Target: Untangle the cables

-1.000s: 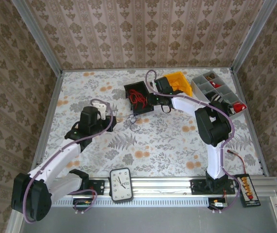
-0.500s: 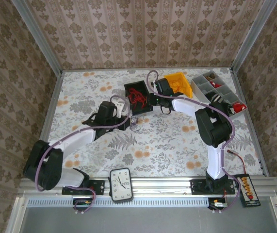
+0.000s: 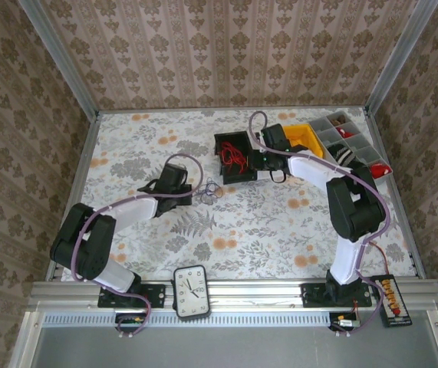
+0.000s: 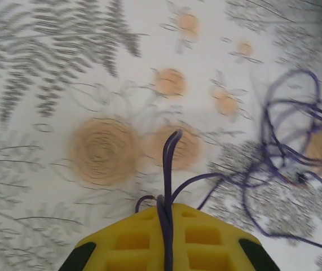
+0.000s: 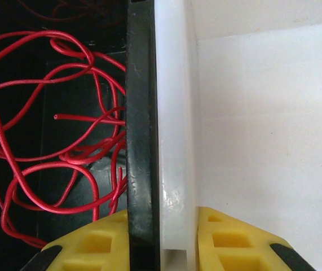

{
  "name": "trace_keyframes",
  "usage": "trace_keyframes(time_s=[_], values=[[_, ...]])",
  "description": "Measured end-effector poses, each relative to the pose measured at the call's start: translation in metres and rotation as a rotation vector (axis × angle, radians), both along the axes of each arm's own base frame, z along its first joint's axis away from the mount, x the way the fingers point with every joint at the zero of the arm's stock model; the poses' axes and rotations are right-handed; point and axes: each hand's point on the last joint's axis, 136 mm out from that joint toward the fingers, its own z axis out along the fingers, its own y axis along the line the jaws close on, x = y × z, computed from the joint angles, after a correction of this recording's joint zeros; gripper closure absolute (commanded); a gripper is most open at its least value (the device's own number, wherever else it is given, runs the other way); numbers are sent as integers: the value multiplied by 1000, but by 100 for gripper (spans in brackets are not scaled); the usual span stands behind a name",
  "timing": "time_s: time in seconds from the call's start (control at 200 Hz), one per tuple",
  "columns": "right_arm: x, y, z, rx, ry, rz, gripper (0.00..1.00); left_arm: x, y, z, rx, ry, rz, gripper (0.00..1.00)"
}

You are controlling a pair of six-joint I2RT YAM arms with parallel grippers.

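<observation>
Two grips show: the left gripper [image 4: 166, 214] has its fingers pressed together on a purple cable [image 4: 170, 161], whose loose loops lie just ahead on the floral table [image 3: 265, 222]. The right gripper [image 5: 162, 226] pinches the side wall of the black bin [image 5: 141, 113], inside which the red cables [image 5: 65, 158] lie tangled.

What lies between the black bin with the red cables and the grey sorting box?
A yellow bin lies there, partly hidden by the right arm; the top view shows it.
</observation>
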Motion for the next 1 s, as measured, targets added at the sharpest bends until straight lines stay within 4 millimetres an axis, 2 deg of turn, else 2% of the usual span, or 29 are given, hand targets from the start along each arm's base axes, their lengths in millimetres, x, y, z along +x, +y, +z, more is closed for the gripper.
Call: trace_keyframes(time_s=[0.16, 0.265, 0.305, 0.36, 0.395, 0.465, 0.53, 0.575, 0.755, 0.865, 1.0], values=[[29, 6, -1, 1, -14, -12, 96, -29, -34, -1, -45, 56, -180, 100], [49, 18, -3, 7, -29, -4, 94, -39, -46, 11, -100, 60, -244, 100], [52, 24, -5, 8, -32, 3, 88, -40, -49, 18, -119, 47, -253, 100], [53, 33, -7, 8, -32, 17, 68, -39, -49, 27, -136, 26, -256, 100], [52, 38, -7, 10, -33, 25, 60, -38, -49, 31, -142, 15, -255, 100], [43, 50, -11, 43, -14, 51, 51, -36, -46, 35, -147, 1, -242, 100], [29, 58, -14, 62, -2, 68, 50, -31, -39, 35, -142, -2, -217, 100], [12, 58, -19, 61, 10, 85, 49, -29, -35, 34, -136, -3, -198, 100], [-44, 57, -6, 70, 12, 147, 49, -20, -20, 30, -121, -3, -135, 100], [-55, 67, -2, 90, 7, 210, 52, -20, -18, 28, -121, 3, -120, 100], [-71, 76, -9, 106, 34, 285, 55, -20, -17, 28, -124, 6, -115, 100]])
